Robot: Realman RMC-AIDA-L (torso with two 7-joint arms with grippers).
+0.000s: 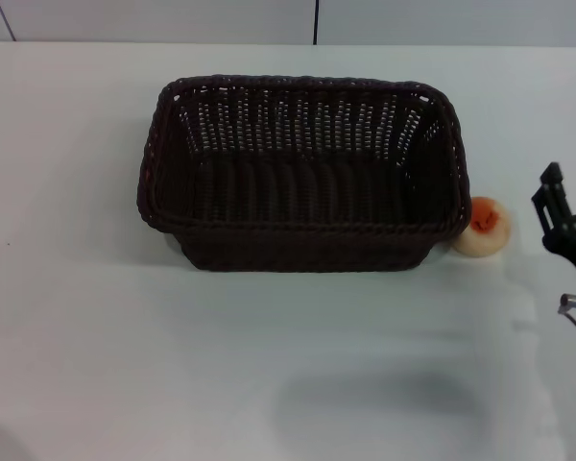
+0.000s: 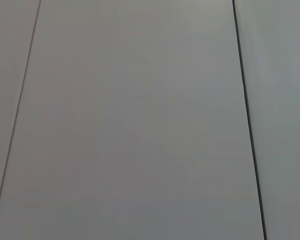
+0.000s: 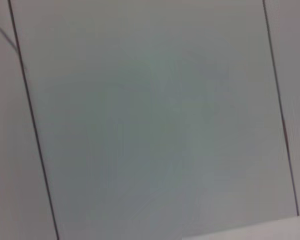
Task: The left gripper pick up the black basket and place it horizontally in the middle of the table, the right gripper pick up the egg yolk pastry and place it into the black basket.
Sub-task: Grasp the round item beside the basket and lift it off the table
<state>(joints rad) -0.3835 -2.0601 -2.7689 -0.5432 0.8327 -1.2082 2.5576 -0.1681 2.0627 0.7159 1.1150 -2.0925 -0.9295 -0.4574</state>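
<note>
You see black basket [image 1: 302, 173] mid-table [image 1: 125, 365] | egg yolk pastry [image 1: 483, 229] touching its right end | right gripper [image 1: 562, 221] near pastry, holding nothing, opening unclear.

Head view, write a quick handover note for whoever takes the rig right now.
Left gripper: not in view.
Right gripper: at the table's right edge, apart from the pastry, holding nothing visible.
Black basket: upright and horizontal near the middle of the table, empty.
Egg yolk pastry: on the table beside the basket's right end.
Done: basket looks placed.
Left: right gripper picks the pastry and puts it in the basket.
</note>
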